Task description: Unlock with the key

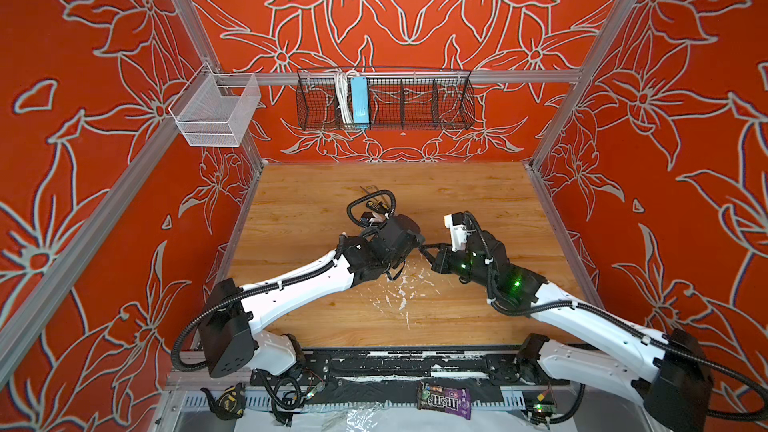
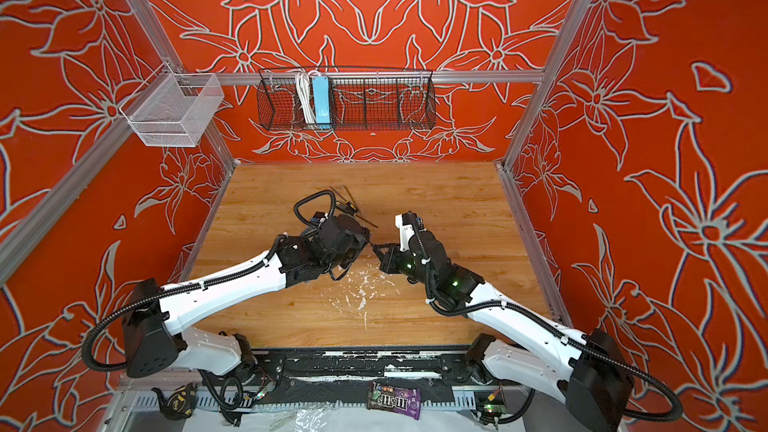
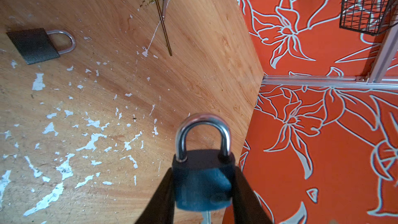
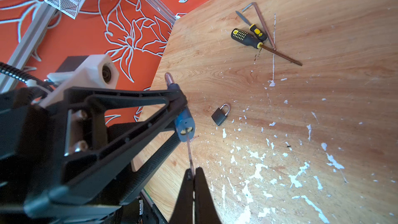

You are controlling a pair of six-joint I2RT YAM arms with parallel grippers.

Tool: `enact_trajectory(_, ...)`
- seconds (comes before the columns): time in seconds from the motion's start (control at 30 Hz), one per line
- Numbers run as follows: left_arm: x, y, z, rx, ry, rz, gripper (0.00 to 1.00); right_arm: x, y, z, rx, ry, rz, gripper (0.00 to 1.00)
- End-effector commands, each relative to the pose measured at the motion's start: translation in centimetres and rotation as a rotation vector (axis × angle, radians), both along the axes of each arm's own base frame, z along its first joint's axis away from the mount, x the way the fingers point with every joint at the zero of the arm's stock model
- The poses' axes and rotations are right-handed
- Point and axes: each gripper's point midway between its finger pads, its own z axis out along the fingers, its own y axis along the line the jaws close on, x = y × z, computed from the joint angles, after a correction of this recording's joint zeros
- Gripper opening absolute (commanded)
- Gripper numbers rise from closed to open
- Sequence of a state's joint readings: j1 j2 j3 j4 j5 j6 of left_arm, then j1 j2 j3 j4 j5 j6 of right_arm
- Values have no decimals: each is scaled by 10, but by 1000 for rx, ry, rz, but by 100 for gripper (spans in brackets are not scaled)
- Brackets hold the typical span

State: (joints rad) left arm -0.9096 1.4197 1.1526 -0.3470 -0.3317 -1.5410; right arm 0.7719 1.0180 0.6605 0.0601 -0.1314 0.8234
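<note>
My right gripper (image 4: 193, 172) was pinched fully closed on the key (image 4: 190, 154). The thin blade stood out past its fingertips and ran into the brass keyway on the underside of the blue padlock (image 4: 185, 123). Only the right wrist camera showed me that joint. The left wrist camera gave just a sliver of the key poking out beneath the lock body.

The left gripper (image 3: 203, 175) was clamped on that blue padlock, one finger against each side of the body. From its own camera I could see the shackle (image 3: 202, 126) pointing away from the gripper (both legs sat in the body). In both top views the two grippers met tip to tip above the table (image 1: 457, 201), but lock and key were too small there to make out.

Beyond the left gripper's fingertips, down on the wood, a dark padlock (image 3: 33, 46) lay flat. Both wrist cameras caught it, and I could not find it in either top view.

Farther out from both grippers lay a black-and-yellow screwdriver, a small black-and-yellow knife and a hex key (image 4: 261, 22), touching one another. The right wrist camera showed all three whole, while the left wrist camera cut off the handles.

The top views took in the wire basket (image 1: 384, 97) on the wall far ahead of the grippers, and they alone showed the candy packet (image 1: 444, 401) behind the grippers by the arm bases.
</note>
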Motion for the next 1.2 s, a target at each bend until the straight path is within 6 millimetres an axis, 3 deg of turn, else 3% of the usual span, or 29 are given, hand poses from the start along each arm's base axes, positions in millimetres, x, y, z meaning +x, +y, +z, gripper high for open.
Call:
enact_trajectory(0.0,-16,-20,7,-34,19,-92,0,12,6,43,57,-103,-8,0)
enact_trajectory(0.37,-23,-31,10,-129,63,-114,0,10,15,42,-160,-351,87,0)
enact_trajectory(0.57,-22,-27,5,-111,67,-97,0,7,18,66,93,-234,36,0)
enact_trajectory(0.73,-22,-28,-1,-90,62,-104,0,14,12,73,225,-143,7,0)
enact_trajectory(0.87,-25,-31,-2,-116,70,-118,0,11,15,65,14,-250,47,0)
enact_trajectory(1.0,-27,-37,3,-156,74,-144,0,7,24,61,-64,-362,98,0)
enact_trajectory(1.17,-29,-35,8,-163,66,-149,0,7,19,63,-129,-446,93,0)
